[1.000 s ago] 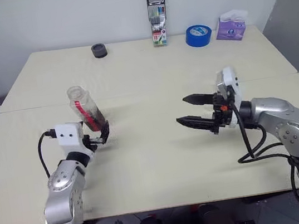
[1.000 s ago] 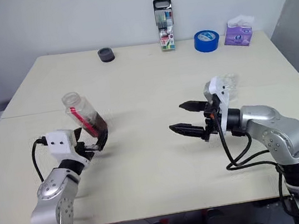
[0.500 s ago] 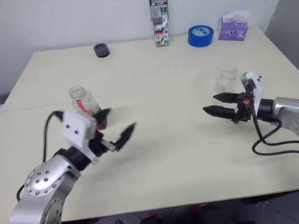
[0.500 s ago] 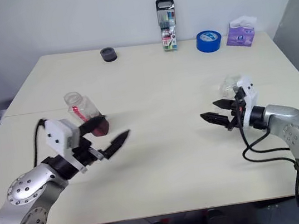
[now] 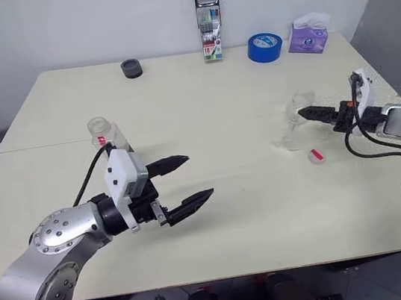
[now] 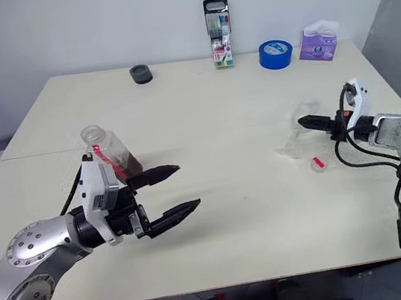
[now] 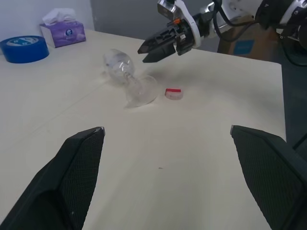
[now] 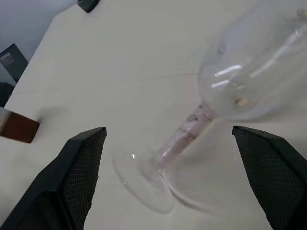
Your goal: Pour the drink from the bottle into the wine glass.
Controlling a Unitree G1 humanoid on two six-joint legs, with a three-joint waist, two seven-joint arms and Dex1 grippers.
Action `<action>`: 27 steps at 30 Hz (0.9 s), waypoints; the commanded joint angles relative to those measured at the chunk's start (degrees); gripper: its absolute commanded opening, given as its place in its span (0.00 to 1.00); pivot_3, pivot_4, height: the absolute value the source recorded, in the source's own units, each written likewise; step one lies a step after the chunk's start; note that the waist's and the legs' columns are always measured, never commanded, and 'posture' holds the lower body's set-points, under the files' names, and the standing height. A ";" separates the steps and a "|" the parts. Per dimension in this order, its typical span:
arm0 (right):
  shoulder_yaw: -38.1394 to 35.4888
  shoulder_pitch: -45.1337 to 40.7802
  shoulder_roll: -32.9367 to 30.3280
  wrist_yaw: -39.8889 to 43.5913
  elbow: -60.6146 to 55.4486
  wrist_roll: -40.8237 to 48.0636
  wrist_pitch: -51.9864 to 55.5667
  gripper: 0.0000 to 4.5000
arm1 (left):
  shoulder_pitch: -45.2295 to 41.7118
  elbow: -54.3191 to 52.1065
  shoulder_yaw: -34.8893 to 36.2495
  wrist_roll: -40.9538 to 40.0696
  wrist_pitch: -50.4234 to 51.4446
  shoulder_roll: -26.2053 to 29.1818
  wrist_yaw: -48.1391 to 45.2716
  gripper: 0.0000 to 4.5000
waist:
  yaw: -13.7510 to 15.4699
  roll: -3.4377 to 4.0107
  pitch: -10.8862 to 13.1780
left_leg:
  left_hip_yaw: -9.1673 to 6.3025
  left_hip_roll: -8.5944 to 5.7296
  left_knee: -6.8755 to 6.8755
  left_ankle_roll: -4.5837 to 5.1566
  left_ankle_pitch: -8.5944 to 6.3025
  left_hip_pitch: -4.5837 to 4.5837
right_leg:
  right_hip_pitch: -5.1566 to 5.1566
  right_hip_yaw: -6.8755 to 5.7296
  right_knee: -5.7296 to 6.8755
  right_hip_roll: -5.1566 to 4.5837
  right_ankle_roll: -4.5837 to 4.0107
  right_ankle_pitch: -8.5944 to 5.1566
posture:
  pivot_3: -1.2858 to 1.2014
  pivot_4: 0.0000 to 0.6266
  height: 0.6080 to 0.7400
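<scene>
Looking down over the table [image 5: 201, 104], I have my left gripper [image 5: 186, 177] hovering above the near left part of it, both black fingers spread wide and holding nothing; the bottle [image 6: 110, 153] stands just behind that arm, uncapped, with the dark red-brown drink [image 6: 129, 164] pooled low in it and the red label strip facing me; over on the right, my right gripper [image 5: 314, 112] points at the wine glass [image 5: 295, 116], fingers apart and closed on nothing, tips right beside the bowl; the glass lies on its side, and whether a fingertip touches the bowl I cannot tell; the small red cap [image 5: 316, 155] lies on the table just beside the glass foot, on my side of it; along the far edge sit a dark round object [image 5: 132, 68], a pack of markers [image 5: 210, 26], a blue tape roll [image 5: 265, 47] and a purple tissue pack [image 5: 308, 34].
</scene>
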 commanded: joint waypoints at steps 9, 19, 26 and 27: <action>-1.40 -12.97 1.85 2.86 22.40 -7.74 -1.28 1.00 | 3.43 -2.48 1.50 -0.72 -1.34 0.20 0.63 1.00 | -0.04 0.01 0.01 | 0.03 0.01 -0.01 -0.02 0.01 -0.01 | -0.01 0.03 -0.04 0.00 0.00 0.00 | 0.52 0.24 1.00; -1.78 -15.21 5.87 4.56 26.45 -11.26 -3.77 1.00 | 5.31 -3.64 2.63 -1.24 -1.30 0.75 1.21 1.00 | -0.03 0.02 0.01 | 0.02 0.01 -0.01 -0.03 0.01 -0.02 | -0.01 0.02 -0.04 -0.01 0.00 0.00 | 0.52 0.24 1.00; -5.45 -16.43 7.96 -0.29 29.33 -11.83 -8.58 1.00 | 6.69 -4.90 3.30 -1.60 -1.06 0.92 1.92 1.00 | 0.01 0.02 0.01 | 0.01 0.01 -0.02 -0.15 0.08 -0.03 | -0.02 0.00 -0.04 -0.01 0.00 0.00 | 0.52 0.24 1.00; -6.10 -16.50 8.23 -1.07 29.65 -11.88 -9.24 1.00 | 6.94 -5.14 3.32 -1.56 -1.10 0.87 2.03 1.00 | 0.01 0.02 0.01 | 0.02 0.00 -0.02 -0.16 0.08 -0.04 | -0.02 0.01 -0.06 -0.01 0.00 0.00 | 0.52 0.24 1.00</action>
